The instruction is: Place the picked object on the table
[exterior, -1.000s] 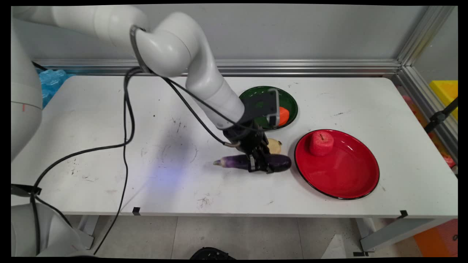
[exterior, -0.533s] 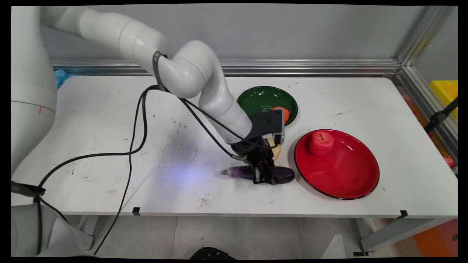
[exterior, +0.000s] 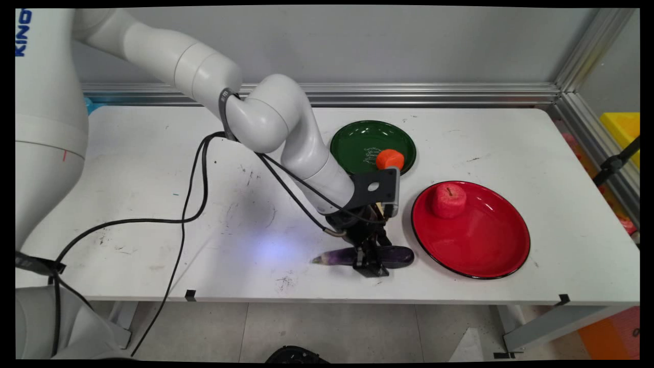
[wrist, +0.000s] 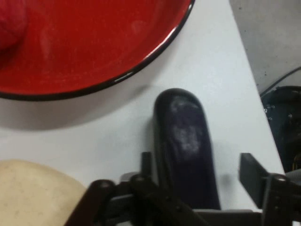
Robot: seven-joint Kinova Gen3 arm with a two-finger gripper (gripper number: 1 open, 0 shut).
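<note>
Pincer (exterior: pixel 371 261) straddles eggplant (exterior: pixel 392 254), fingers spread wide either side. Eggplant's long axis runs crosswise to the finger gap, rounded end toward red plate (exterior: pixel 490 255).

pincer (exterior: pixel 371 260) over purple eggplant (exterior: pixel 396 253), red plate (exterior: pixel 485 250) beside

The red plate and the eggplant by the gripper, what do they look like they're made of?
Red plate: probably enamelled metal or melamine; glossy, with a thin black rim.
Eggplant: probably a plastic or foam toy; dull purple skin with pale scuffs.
</note>
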